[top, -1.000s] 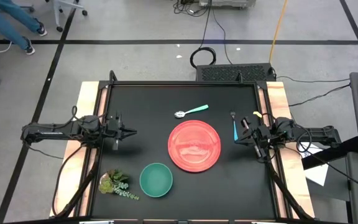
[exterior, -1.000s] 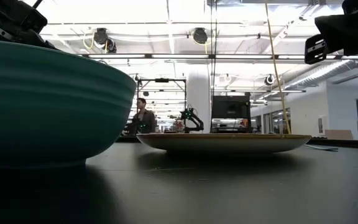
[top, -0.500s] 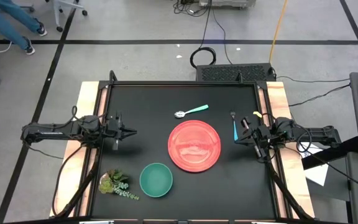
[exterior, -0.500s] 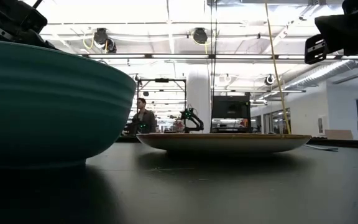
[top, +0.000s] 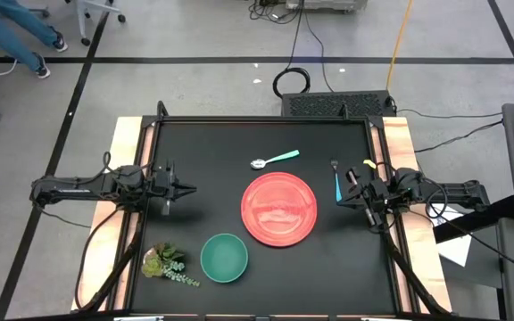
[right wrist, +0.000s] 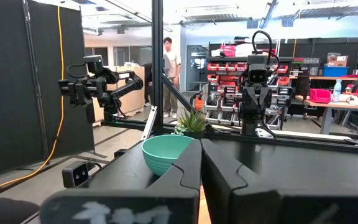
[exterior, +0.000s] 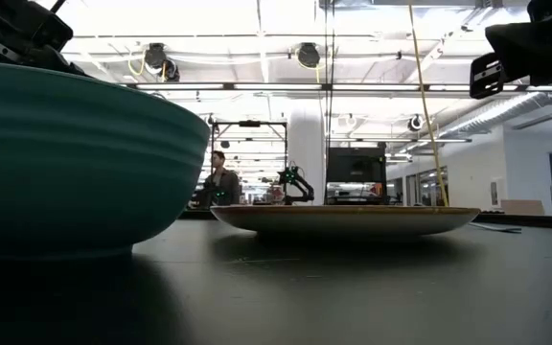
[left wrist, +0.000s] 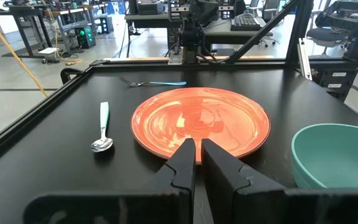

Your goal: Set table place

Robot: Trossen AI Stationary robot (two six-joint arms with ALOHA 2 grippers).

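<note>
**Both arms low at the table's side edges, jaws pressed together, place setting untouched**

At the 9 o'clock edge of the table [top: 203,143], the left arm lies stretched out horizontally, its left gripper [top: 188,188] pointing toward 3 o'clock at the middle of the black top. Its fingers [left wrist: 182,163] sit pressed together with only a thin slit between them, holding nothing. Opposite, at the 3 o'clock edge, the right arm lies likewise level, the right gripper [top: 350,189] pointing toward 9 o'clock. Its fingers [right wrist: 185,168] are also drawn together and hold nothing.

The red plate [top: 278,208] lies flat just right of the table's centre, between the two grippers and apart from both. The teal-green bowl [top: 224,258] stands upright at about 7 o'clock from the plate, close to it but not touching. The spoon [top: 274,159] lies at 12 o'clock from the plate, its long axis running roughly 8 to 2 o'clock, bowl end toward 8 and teal handle toward 2. The fork [top: 335,181] lies at 2 o'clock from the plate, just in front of the right gripper, its long axis running 12 to 6 o'clock, tines toward 12 and blue handle toward 6. A plant sprig [top: 168,264] lies at 9 o'clock from the bowl.
</note>
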